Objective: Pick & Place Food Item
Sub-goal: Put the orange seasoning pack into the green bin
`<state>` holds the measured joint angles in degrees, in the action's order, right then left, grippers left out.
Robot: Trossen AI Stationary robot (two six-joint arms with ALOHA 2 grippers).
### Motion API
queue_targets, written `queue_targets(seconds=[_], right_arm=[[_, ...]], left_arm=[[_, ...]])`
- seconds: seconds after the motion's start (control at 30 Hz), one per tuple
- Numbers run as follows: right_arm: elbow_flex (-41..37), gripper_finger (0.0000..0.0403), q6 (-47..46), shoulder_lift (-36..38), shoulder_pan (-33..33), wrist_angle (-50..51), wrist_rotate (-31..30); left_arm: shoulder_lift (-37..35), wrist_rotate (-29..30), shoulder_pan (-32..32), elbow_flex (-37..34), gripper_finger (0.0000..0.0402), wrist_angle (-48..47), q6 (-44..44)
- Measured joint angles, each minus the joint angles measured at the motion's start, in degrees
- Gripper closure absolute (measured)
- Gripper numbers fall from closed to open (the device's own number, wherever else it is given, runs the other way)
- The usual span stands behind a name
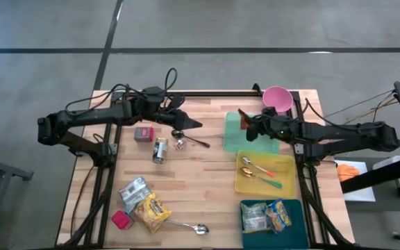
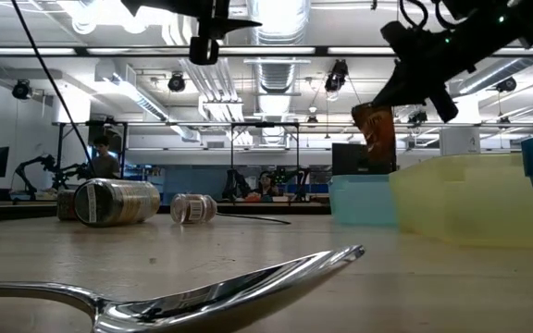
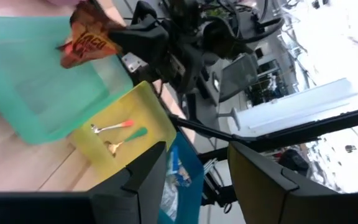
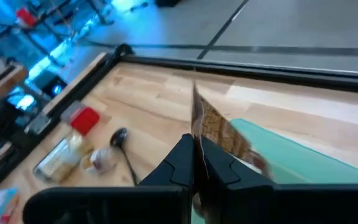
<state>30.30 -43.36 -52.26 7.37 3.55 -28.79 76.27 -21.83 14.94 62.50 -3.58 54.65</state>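
Nearest the low camera, a metal spoon (image 2: 239, 287) is seen lying on the wooden table (image 1: 200, 177). Right claw (image 4: 194, 163) is clamped shut on a food packet (image 4: 219, 134), held in the air over the far-left part of the light green tray (image 1: 236, 139). Packet is thin, crinkled, brown-orange with red print (image 3: 82, 42); it is pinched by one edge and hangs down from the fingers (image 2: 376, 129). Left claw (image 1: 195, 124) is held above the table, well left of the green tray, fingers (image 3: 143, 177) partly apart, nothing gripped. Beneath it, a second spoon (image 1: 190, 138) and a small wrapped item (image 1: 180, 144) are seen. Further left, a red box (image 1: 143, 134) and a tipped jar (image 1: 160, 150) are noted. Yellow tray (image 1: 287, 186) with two utensils is placed near of the green one; pink bowl (image 1: 278, 97) at the far edge.
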Motion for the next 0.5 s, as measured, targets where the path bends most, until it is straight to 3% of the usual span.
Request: queue_targets(seconds=[0.2, 0.5], right_arm=[[-2.6, 0.0395, -0.4, -3.5, 0.0, -7.1, -2.5], [-0.8, 0.0395, -0.6, -11.0, -0.4, -10.2, -5.8]], left_arm=[[0.0, 0.4, 0.0, 0.0, 0.0223, -0.8, -0.4], [0.0, 0.4, 0.0, 0.0, 0.0223, -1.0, -0.9]])
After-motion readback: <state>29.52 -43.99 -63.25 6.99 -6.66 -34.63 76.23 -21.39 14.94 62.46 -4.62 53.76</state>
